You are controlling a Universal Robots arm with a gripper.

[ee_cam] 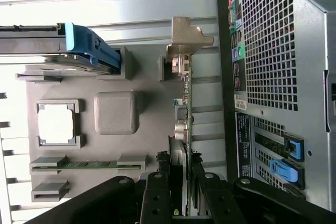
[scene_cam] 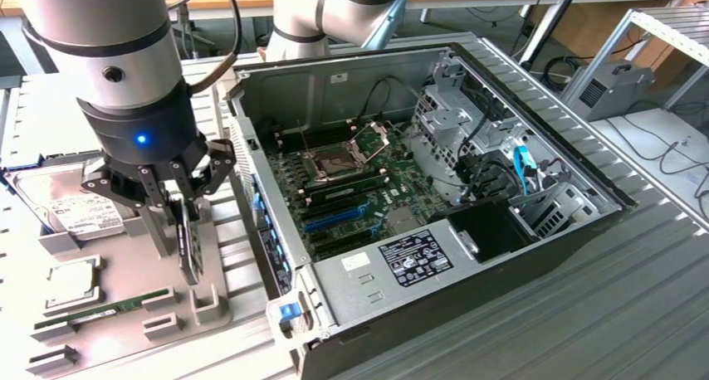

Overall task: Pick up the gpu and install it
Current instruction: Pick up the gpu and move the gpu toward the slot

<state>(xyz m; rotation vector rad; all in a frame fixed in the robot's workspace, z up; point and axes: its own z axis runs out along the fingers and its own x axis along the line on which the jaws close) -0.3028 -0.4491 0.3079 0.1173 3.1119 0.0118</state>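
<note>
The gpu (scene_cam: 189,249) stands on edge over its slot in the grey holder tray (scene_cam: 128,255), beside the open computer case (scene_cam: 443,189). In the wrist view I look along the gpu's (ee_cam: 183,103) thin green edge to its silver end bracket (ee_cam: 187,36). My gripper (scene_cam: 183,231) comes down from above and straddles the card. Its black fingers (ee_cam: 157,184) press on both faces of the card near one end, so the gripper (ee_cam: 180,163) is shut on the gpu. The card's lower edge sits at the holder's posts (scene_cam: 206,301); whether it has left them I cannot tell.
On the tray lie a silver hard drive (scene_cam: 65,204), a processor chip (scene_cam: 72,280) and a narrow memory stick (scene_cam: 105,307). The case lies on its side at the exterior view's right, motherboard (scene_cam: 354,181) and blue card slots (scene_cam: 332,218) exposed. Its rear panel (ee_cam: 273,51) runs close beside the card.
</note>
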